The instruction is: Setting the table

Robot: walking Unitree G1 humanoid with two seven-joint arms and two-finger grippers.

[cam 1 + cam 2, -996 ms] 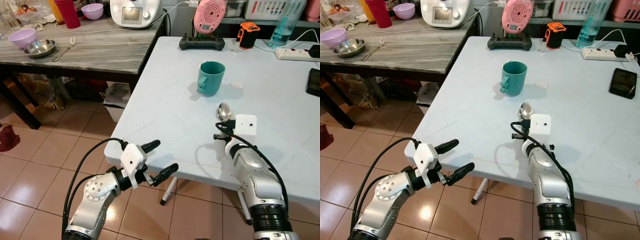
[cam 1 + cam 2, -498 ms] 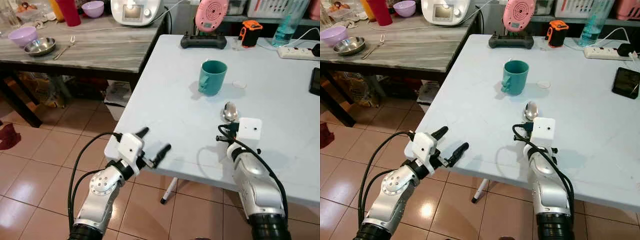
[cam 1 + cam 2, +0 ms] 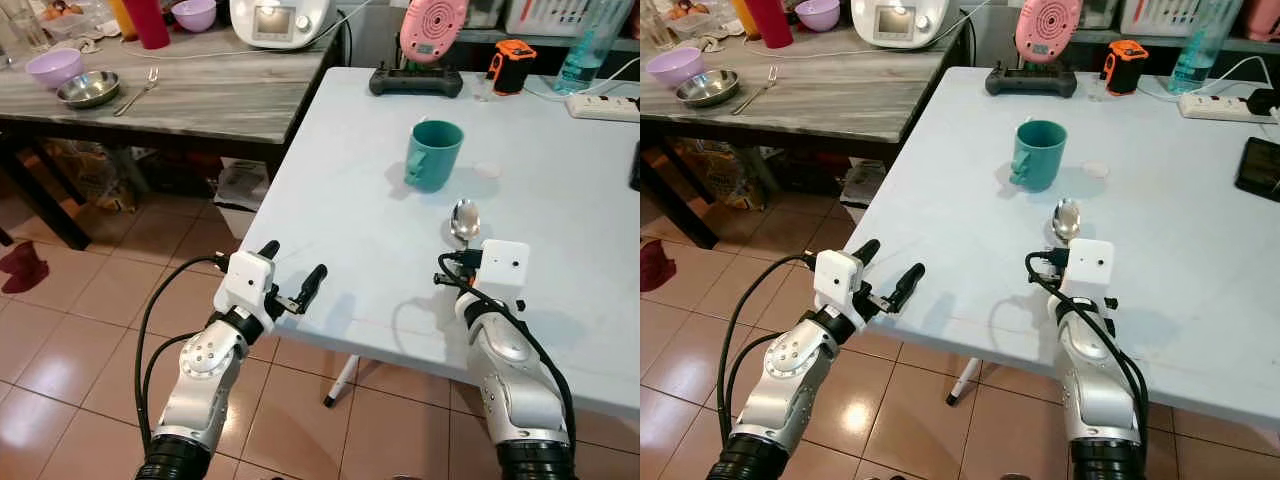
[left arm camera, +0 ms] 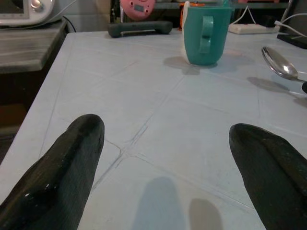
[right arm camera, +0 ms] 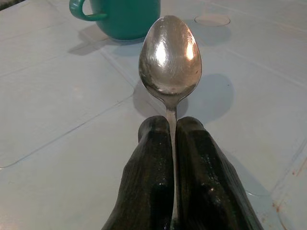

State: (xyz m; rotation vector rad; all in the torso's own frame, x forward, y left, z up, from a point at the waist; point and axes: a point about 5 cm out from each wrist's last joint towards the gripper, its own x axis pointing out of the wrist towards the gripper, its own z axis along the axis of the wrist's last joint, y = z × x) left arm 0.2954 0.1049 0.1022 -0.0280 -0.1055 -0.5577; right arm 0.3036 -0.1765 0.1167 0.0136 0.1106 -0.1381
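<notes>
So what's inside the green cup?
The teal mug stands upright on the white table, beyond the spoon pinched in the right gripper. Only its dark inner wall shows near the rim; the bottom is hidden, so I can't tell whether it holds anything.

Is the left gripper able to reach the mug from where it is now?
Probably yes. The left gripper is open at the table's near edge, and only bare tabletop lies between it and the mug.

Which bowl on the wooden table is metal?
The steel bowl, next to the fork. The two others, one beside it and one farther back, are purple.
</notes>
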